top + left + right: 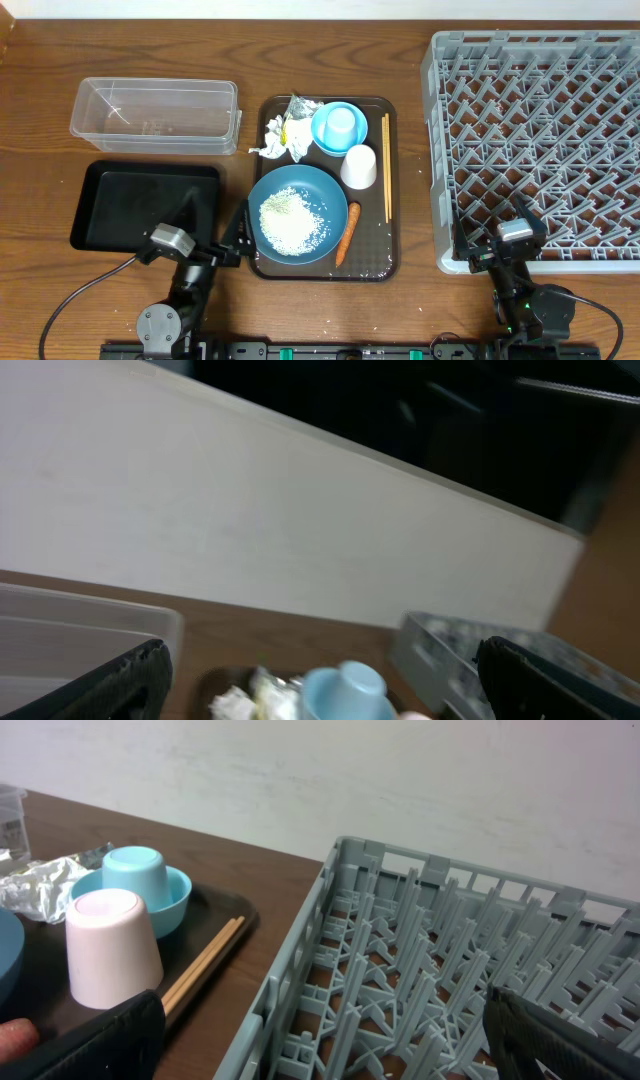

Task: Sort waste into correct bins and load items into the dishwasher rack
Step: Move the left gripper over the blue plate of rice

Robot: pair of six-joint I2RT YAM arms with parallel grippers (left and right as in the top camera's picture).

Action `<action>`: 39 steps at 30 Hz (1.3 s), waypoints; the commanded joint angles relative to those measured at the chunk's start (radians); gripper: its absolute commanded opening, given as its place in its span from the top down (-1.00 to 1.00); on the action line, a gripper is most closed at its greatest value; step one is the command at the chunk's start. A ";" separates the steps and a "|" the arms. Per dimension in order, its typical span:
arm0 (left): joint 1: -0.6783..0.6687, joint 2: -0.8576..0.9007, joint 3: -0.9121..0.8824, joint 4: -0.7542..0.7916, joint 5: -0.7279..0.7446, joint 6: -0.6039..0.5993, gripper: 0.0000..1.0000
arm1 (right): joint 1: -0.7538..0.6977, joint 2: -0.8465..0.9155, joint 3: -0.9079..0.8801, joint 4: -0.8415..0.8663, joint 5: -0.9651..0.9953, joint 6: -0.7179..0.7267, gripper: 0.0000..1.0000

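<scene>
My right gripper (325, 1042) stands wide open before me. The rack (450, 950) fills the right; chopsticks (205, 960) lie along the right edge of the tray (222, 896), beside an upturned pink cup (110, 945).

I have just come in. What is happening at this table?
Nothing is being handled yet. The left tool and the right tool are open and hold nothing. On the brown tray lie a bowl of rice, a carrot, a small bowl with a cup in it, a second cup, chopsticks, tissue and a wrapper. Nothing is in the tub, the black tray or the rack.
</scene>
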 commanded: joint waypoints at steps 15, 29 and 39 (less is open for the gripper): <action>-0.003 0.291 0.405 -0.272 0.754 -0.165 -1.00 | -0.013 -0.006 -0.002 -0.004 0.006 -0.011 -0.99; -0.003 0.537 0.493 -0.135 0.892 -0.357 -1.00 | -0.013 -0.006 -0.002 -0.004 0.006 -0.011 -0.98; -0.003 0.809 0.613 -0.174 0.720 -0.200 -1.00 | -0.013 -0.006 -0.002 -0.004 0.006 -0.011 -0.98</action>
